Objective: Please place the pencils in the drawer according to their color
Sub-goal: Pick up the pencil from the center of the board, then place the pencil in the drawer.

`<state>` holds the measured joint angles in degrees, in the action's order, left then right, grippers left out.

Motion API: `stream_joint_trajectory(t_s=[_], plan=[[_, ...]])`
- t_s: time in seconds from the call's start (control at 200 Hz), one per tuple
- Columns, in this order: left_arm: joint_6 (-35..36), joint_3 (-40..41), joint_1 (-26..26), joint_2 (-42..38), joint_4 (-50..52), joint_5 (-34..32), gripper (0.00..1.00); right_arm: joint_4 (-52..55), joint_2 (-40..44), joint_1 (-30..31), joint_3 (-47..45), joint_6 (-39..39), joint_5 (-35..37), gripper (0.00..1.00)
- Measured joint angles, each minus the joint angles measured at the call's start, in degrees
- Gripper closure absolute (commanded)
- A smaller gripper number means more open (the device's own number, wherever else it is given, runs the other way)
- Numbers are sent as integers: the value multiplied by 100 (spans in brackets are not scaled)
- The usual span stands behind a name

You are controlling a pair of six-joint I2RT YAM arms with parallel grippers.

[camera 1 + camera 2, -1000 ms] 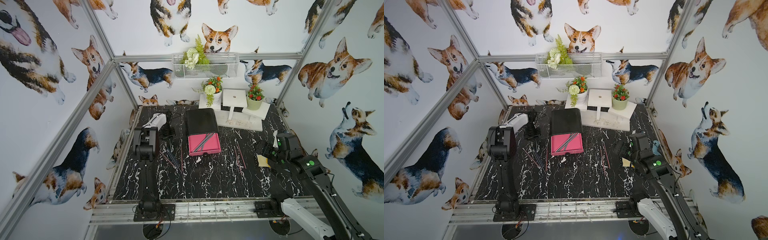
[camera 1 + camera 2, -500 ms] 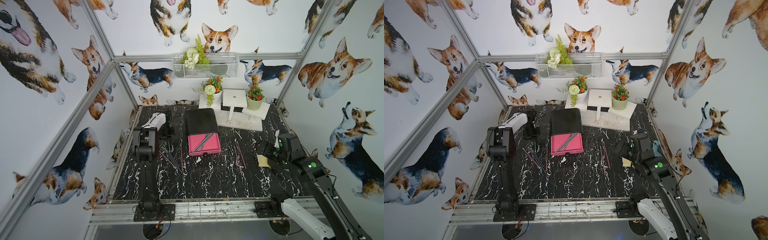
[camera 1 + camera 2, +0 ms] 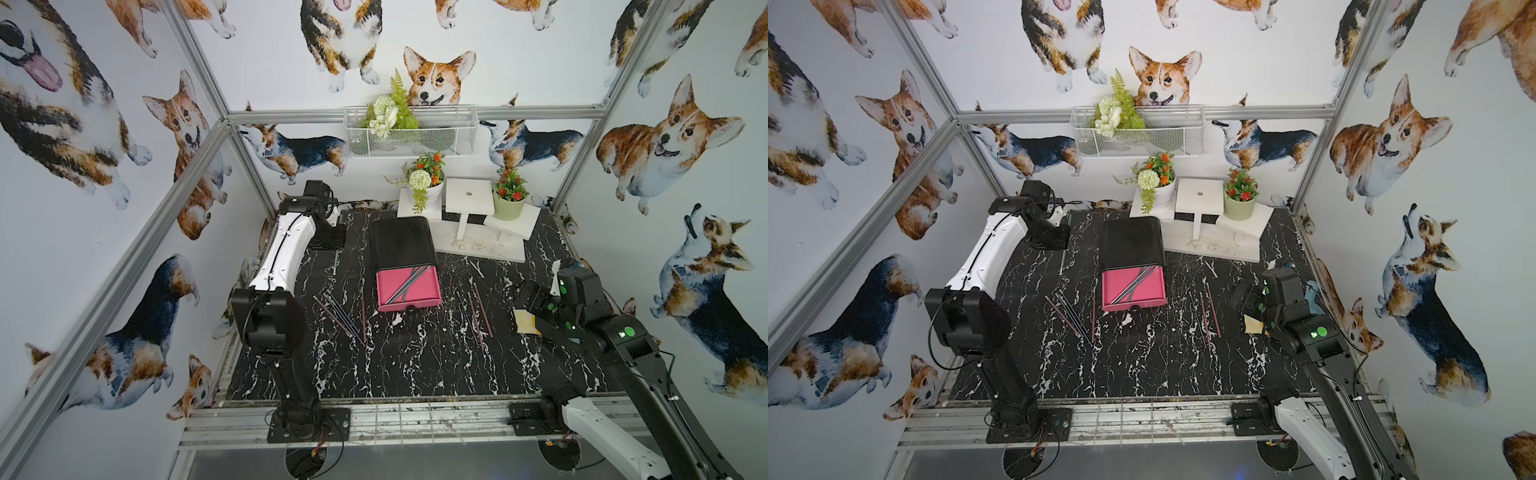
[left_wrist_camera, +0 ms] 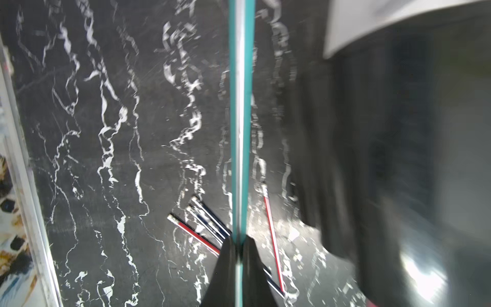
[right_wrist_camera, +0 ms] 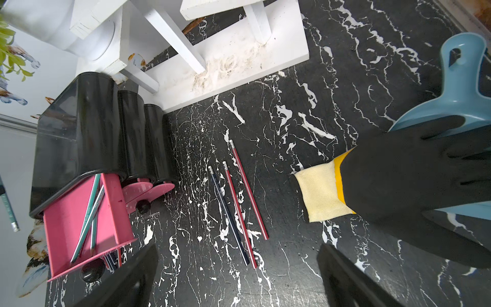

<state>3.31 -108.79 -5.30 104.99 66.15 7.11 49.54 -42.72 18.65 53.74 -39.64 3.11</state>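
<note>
My left gripper [image 4: 239, 248] is shut on a green pencil [image 4: 240, 119], which sticks out lengthwise from its fingertips. In both top views this gripper [image 3: 333, 248] hovers at the back left of the table, left of the black drawer unit [image 3: 401, 241]. The unit's pink top drawer [image 3: 430, 286] stands pulled out with a few green pencils [image 5: 89, 212] lying in it. Red and dark blue pencils [image 3: 338, 311] lie left of the drawer. Three more pencils [image 5: 239, 202] lie to its right. My right gripper [image 5: 236, 276] is open and empty above the table, near those three.
A black glove with a yellow cuff [image 5: 398, 186] and a blue scoop [image 5: 451, 93] lie by the right gripper. A white stand [image 3: 469, 199] with two flower pots fills the back right. Two lower drawers [image 5: 148, 188] are closed.
The left arm's elbow has swung toward the front while its gripper drew back and up with the green pencil. The right arm has barely moved.
</note>
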Motion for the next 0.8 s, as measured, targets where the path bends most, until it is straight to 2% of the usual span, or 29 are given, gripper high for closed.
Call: stream_joint_trajectory(t_s=[0.16, 0.29, 0.475, 0.666, 0.801], plan=[[210, -341, -247, -529, 361, 446, 100, 0, 13, 0, 0, -4, 0, 0], [284, -461, -789, -732, 686, 538, 100, 0, 35, 0, -22, -26, 0, 0], [302, -439, -1744, -804, 1156, 343, 100, -2, 101, 0, -74, -83, 0, 0], [407, -450, -2653, -527, 1716, 42, 100, -2, 125, 0, -96, -85, 0, 0], [568, -516, -3075, -306, 2098, -79, 100, -2, 136, 0, -118, -85, 0, 0]])
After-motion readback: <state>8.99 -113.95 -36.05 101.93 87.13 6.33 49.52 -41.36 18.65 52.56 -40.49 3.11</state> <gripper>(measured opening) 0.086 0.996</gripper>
